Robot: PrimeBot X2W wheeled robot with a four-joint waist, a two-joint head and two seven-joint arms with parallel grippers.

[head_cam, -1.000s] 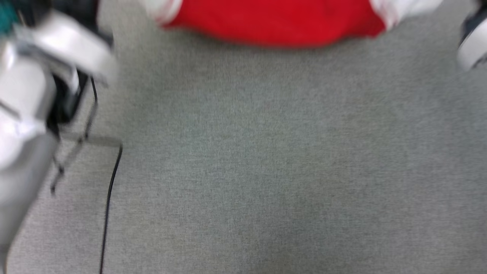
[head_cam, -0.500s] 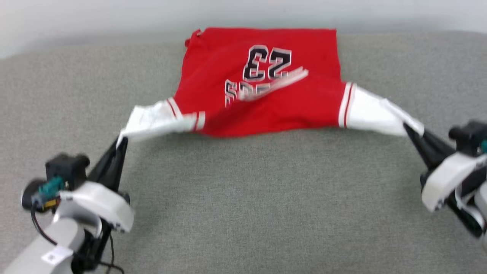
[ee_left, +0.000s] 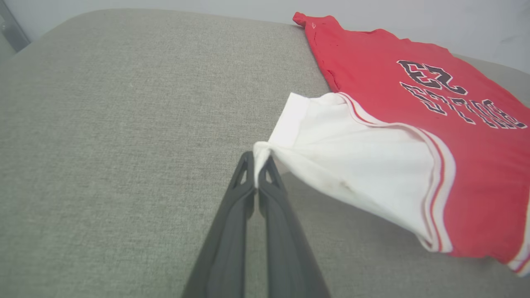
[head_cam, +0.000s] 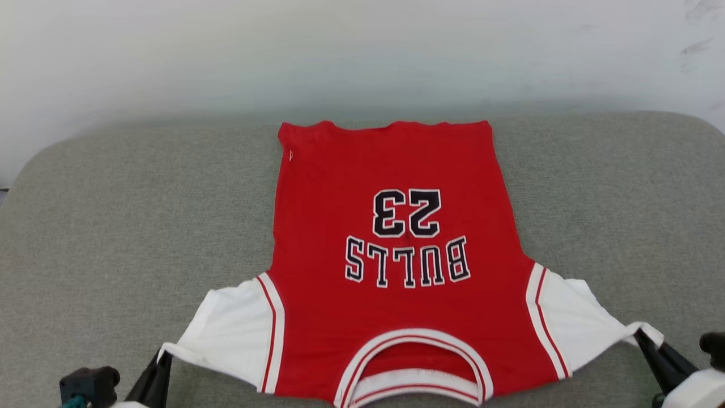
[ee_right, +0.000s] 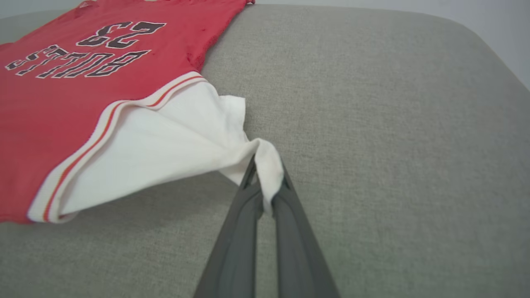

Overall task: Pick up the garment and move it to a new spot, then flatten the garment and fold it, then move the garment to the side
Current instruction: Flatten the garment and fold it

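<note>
Left tool and right tool each clamp a white sleeve tip of the shirt spread on the desk; such thin pinches may slip under tension, rumpling it

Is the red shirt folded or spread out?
Spread out. The shirt lies flat, print up, unfolded; the left hand and right hand each pinch a sleeve tip, pulled outward.

Garment reads "BULLS 23".
</note>
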